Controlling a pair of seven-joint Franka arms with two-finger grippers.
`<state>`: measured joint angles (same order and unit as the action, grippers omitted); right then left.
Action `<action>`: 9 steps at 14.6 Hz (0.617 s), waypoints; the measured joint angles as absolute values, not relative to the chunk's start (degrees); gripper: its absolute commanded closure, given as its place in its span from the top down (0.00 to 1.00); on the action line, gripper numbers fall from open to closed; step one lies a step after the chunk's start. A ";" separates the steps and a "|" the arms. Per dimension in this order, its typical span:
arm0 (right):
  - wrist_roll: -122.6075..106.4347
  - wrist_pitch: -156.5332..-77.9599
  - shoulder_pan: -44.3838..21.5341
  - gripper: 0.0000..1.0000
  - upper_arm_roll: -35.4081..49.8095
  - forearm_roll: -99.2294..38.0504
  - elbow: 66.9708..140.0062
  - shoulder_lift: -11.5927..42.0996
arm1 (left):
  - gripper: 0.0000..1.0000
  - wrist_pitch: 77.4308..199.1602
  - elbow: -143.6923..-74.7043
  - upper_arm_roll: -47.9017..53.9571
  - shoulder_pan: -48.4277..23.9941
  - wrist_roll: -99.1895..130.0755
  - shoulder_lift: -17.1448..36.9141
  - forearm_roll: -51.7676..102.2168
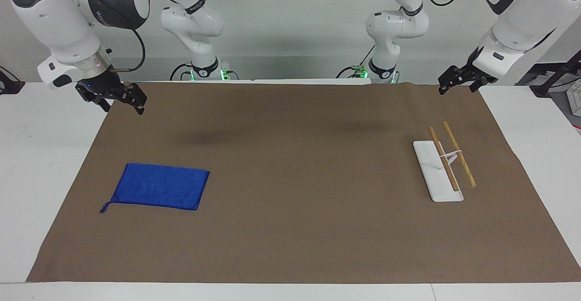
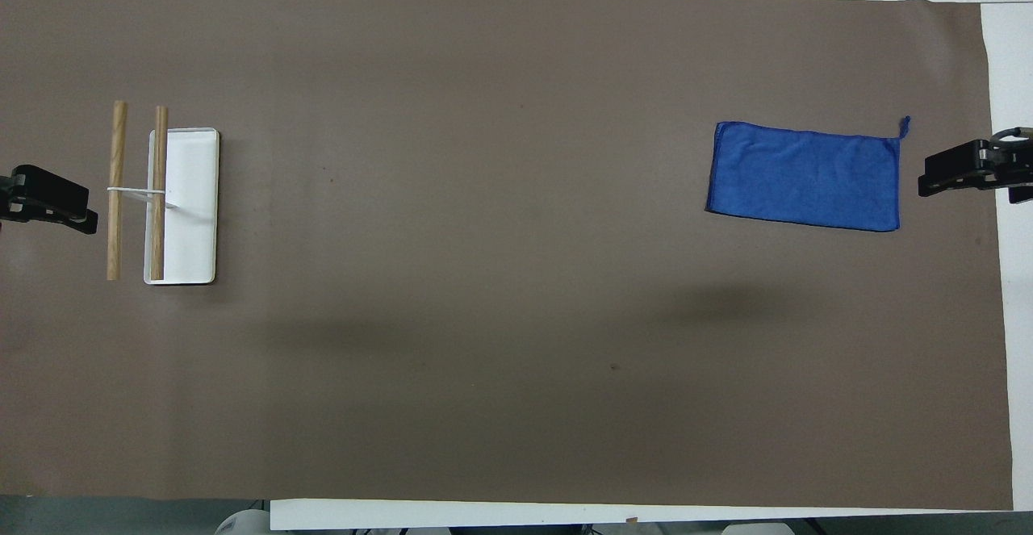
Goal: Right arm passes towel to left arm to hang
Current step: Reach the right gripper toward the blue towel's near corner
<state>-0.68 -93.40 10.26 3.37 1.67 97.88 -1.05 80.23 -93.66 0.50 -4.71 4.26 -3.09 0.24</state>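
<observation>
Both arms waited raised at the counter's ends; towel lay flat, untouched.

Facing view: the right arm's black two-finger end effector [image 1: 119, 97] hung with fingers spread wide and empty over the brown mat's [image 1: 290, 192] corner; the left arm's black end effector [image 1: 460, 81] seemed equally wide and empty. The small royal-blue cloth towel [image 1: 159, 186] lay on the mat toward the right arm's end. Overhead view: the towel [image 2: 805, 175] lay well apart from the white-based rack with two wooden rods [image 2: 184, 204].
</observation>
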 measured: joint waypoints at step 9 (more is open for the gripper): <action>-3.80 -96.00 11.15 1.00 3.27 1.67 98.49 2.03 | 1.00 80.23 -93.66 0.50 -4.71 4.26 -3.09 0.24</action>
